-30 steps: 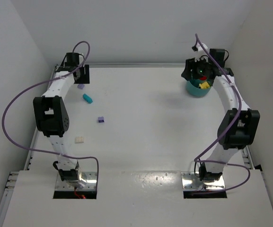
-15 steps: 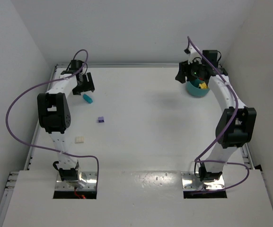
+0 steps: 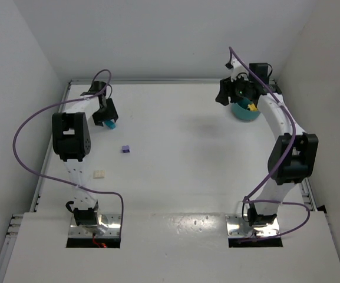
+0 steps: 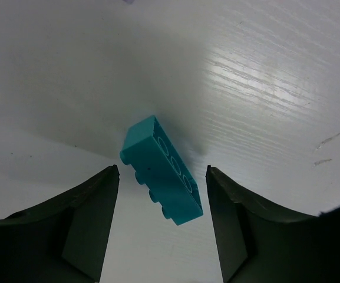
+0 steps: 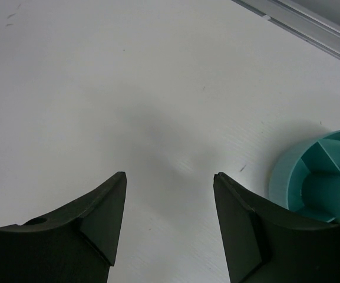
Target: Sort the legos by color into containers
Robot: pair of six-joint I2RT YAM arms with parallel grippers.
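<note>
Left wrist: cyan brick (image 4: 162, 171) between fingers (image 4: 78, 233)

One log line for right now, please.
left gripper: open around cyan plastic brick, not gripped | right gripper: open, empty, beside round teal divided dish | unsorted: small purple cube, cream brick

Table: I see a white table (image 3: 175, 153), with faint grain and small scuffs in my wrist views.
Walls: a plain white back wall (image 3: 158, 41), left wall (image 3: 10, 118) and right wall (image 3: 334, 118) close it in on three sides.
Rail: a grey metal strip (image 3: 158, 81) runs along the far edge.
Light: soft and from overhead; I get a glare patch (image 3: 187, 221) near the front.
</note>
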